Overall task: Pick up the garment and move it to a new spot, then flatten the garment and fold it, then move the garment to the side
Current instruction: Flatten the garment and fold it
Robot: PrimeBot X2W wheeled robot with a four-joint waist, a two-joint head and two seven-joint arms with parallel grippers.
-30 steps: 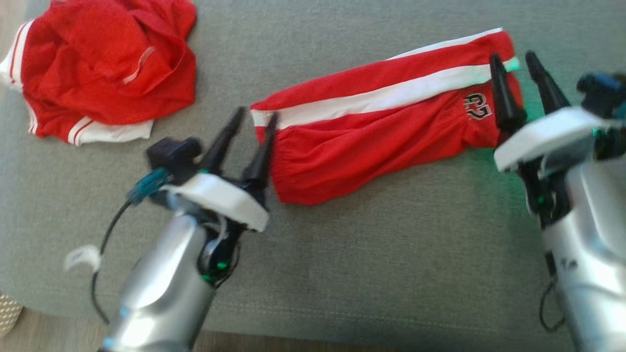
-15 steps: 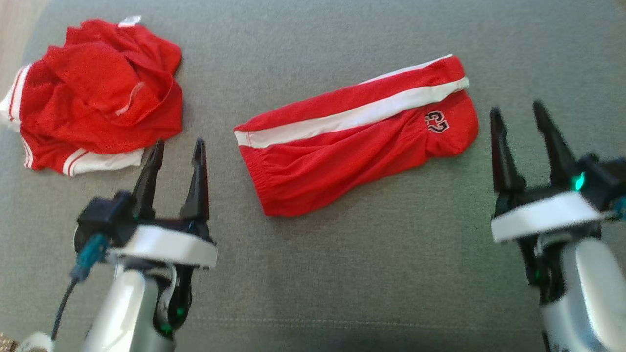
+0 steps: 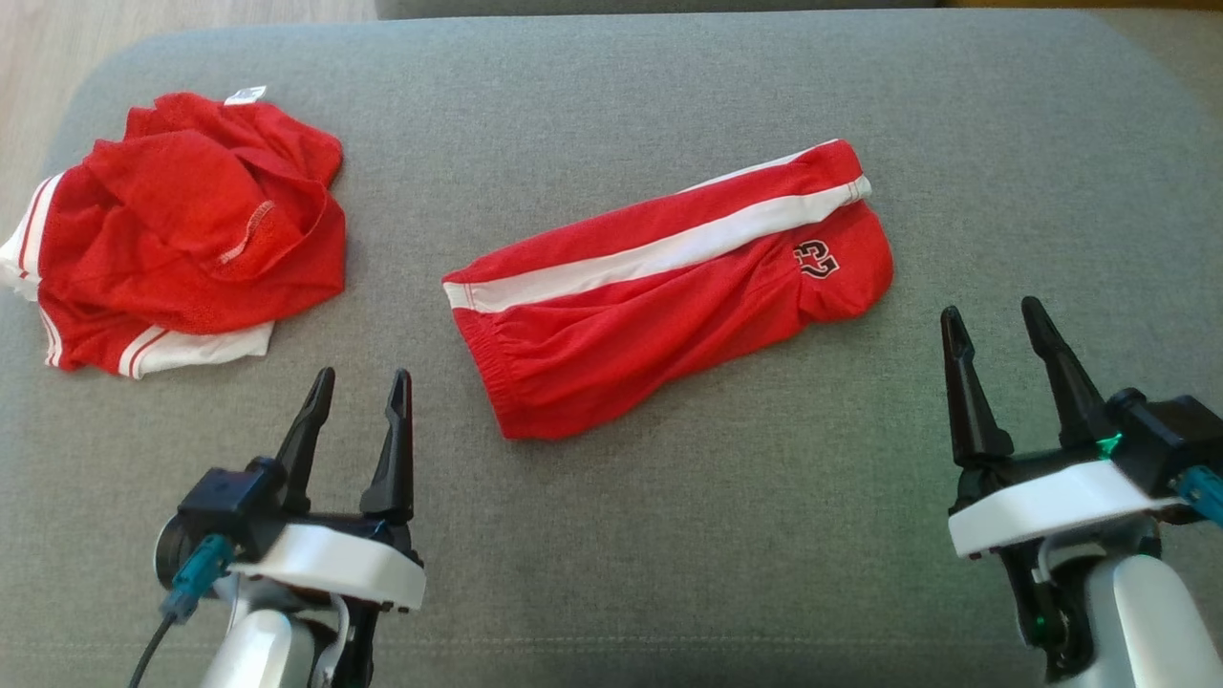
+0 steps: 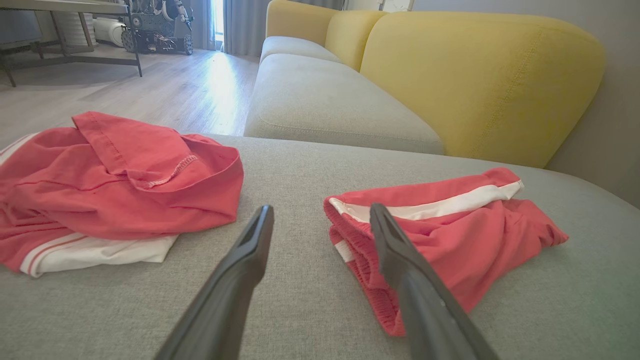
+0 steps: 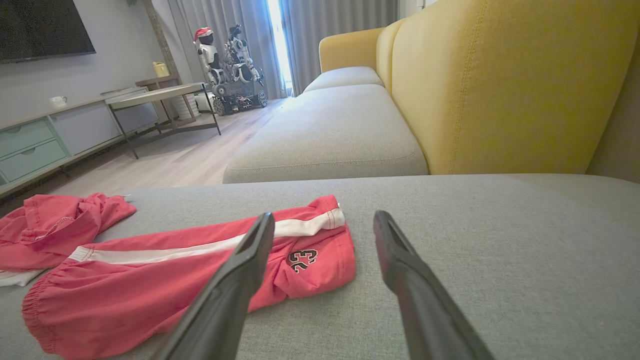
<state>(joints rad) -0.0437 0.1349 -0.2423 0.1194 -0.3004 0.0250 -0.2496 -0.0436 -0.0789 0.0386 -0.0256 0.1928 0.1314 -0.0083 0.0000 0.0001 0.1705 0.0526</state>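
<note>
The folded red shorts (image 3: 659, 296) are lying mid-cushion on the grey sofa seat (image 3: 669, 535), well apart from a crumpled red garment (image 3: 182, 229) to their left. The left gripper (image 3: 363, 375) and right gripper (image 3: 989, 308) are hovering nearer the robot, fingers spread apart, gripping nothing.

The crumpled red pile (image 4: 115, 185) is cut off by the left edge in the left wrist view, and a bit of the folded shorts (image 4: 465, 235) is hidden behind a dark finger (image 4: 415, 280) there. In the head view, the left arm (image 3: 258, 655) and right arm (image 3: 1142, 621) are chopped at the bottom edge.
</note>
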